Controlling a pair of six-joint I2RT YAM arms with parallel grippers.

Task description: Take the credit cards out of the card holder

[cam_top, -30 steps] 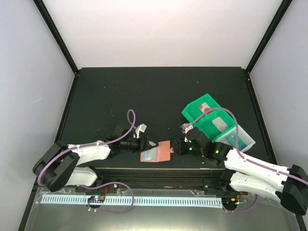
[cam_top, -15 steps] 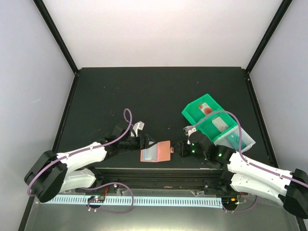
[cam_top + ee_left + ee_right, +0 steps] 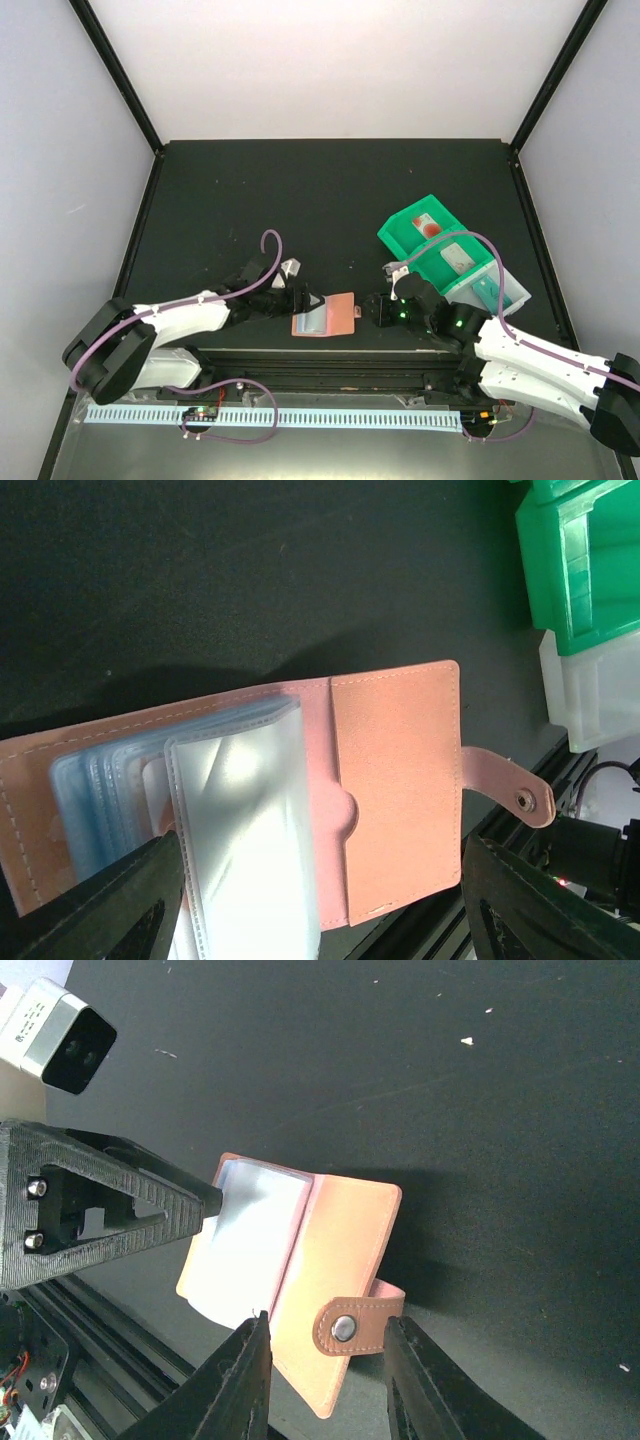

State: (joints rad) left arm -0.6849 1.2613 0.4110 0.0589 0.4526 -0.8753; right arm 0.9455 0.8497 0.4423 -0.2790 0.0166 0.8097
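**Both arms low over the open card holder, near edge of table**

Card holder [image 3: 325,315]: lies open and flat at 6 o'clock on the black table [image 3: 300,190], just ahead of the arm bases. Salmon cover down, pale blue pockets [image 3: 95,800] up. One frosted sleeve [image 3: 250,810] stands half-raised off the stack. Cards not distinguishable inside the sleeves.

Left arm [image 3: 190,318]: stretched low from its base, forearm running toward 3 o'clock, wrist close to the table. Left gripper [image 3: 308,300] sits at the holder's 9 o'clock edge. Jaws wide apart, one finger on each side of the sleeve stack; in the right wrist view one fingertip [image 3: 205,1203] meets the edge of the sleeves. Nothing clamped.

Right arm [image 3: 520,350]: reaches in low from the other side, forearm heading toward 10 o'clock. Right gripper [image 3: 365,310] at the holder's 3 o'clock edge. Jaws part-way apart, snap tab [image 3: 350,1325] lying in the gap; cannot tell whether they pinch it.

Green bin [image 3: 432,243]: at 2 o'clock from the holder, apart from it.
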